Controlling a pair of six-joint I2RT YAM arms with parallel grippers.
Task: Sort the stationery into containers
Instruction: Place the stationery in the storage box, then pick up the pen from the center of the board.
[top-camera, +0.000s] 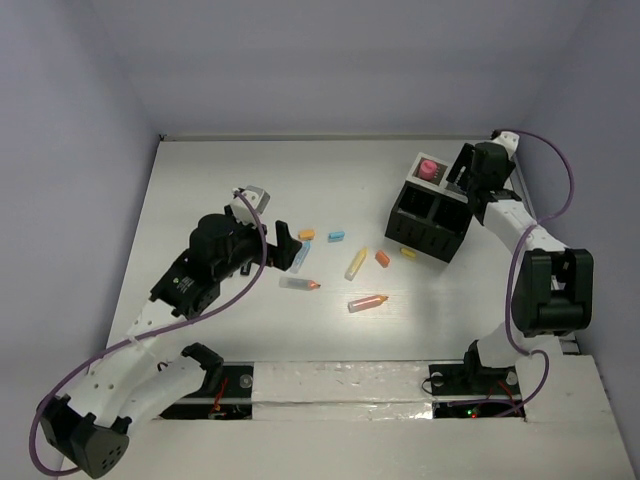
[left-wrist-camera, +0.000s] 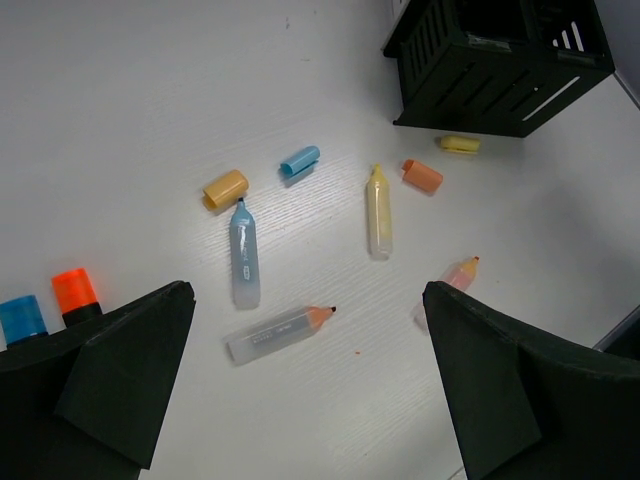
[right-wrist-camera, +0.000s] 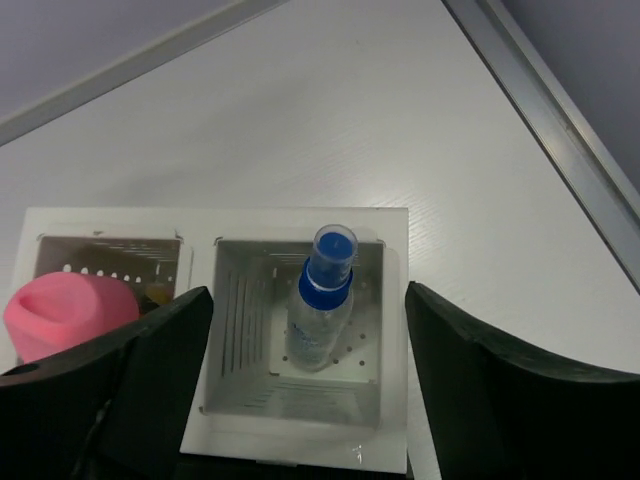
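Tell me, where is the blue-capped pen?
In the right wrist view, the blue-capped pen stands in the right-hand compartment of the container, beside the pink piece in the left one.

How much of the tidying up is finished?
Done: a blue-capped pen and a pink piece sit in the divided box. In hand: nothing. Both are open, the right pincer above the box, the left pincer above the table. Left: about eight pieces, like the yellow pen and light-blue cap, lie loose.

White table (top-camera: 215, 185) holds stationery (top-camera: 356, 263) and black box (top-camera: 430, 226).
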